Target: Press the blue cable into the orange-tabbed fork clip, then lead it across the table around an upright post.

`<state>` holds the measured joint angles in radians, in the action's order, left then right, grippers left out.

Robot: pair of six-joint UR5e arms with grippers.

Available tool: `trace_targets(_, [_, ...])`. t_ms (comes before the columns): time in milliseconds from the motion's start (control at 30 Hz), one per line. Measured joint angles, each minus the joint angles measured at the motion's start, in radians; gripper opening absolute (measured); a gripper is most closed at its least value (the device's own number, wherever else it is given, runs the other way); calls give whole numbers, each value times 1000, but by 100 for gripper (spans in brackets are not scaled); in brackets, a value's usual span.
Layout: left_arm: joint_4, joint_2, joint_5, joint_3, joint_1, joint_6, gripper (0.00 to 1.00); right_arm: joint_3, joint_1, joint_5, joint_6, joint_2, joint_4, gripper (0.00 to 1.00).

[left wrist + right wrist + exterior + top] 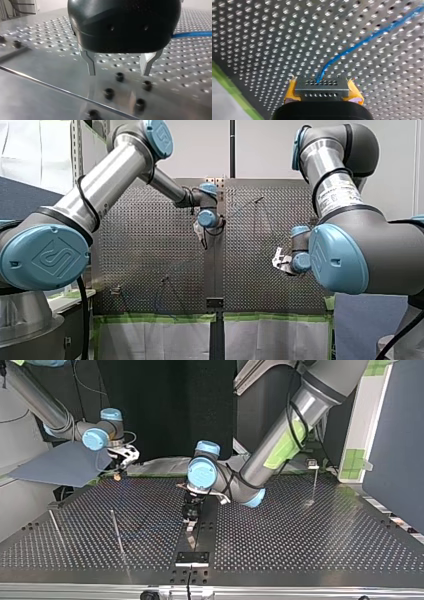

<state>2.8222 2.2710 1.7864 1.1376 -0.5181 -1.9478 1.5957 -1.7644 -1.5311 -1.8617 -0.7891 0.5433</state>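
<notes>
Blue cable [352,48] — between my right claw's [322,86] yellow pads [290,92]

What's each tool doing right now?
Left tool: open, holding nothing.
Right tool: closed on the blue cable.

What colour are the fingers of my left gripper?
Silver-grey, bare metal. The fingers show best in the left wrist view.
</notes>
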Motion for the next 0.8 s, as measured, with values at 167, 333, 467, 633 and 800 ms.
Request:
trace_targets(167, [-5, 12, 6, 0, 0, -4, 86, 0, 1, -8, 1, 29, 6, 0])
trace_targets(333, [-8, 13, 4, 0, 0, -5, 86, 0, 2, -17, 2, 39, 11, 0])
trace_targets(467, [-9, 13, 4, 0, 1, -5, 86, 0, 4, -28, 3, 64, 20, 0])
trace_targets(633, [-9, 14, 3, 0, 1, -5, 86, 0, 6, -39, 4, 109, 37, 0])
trace_targets(800, [-9, 14, 3, 0, 1, -6, 86, 0, 8, -48, 4, 163, 60, 0])
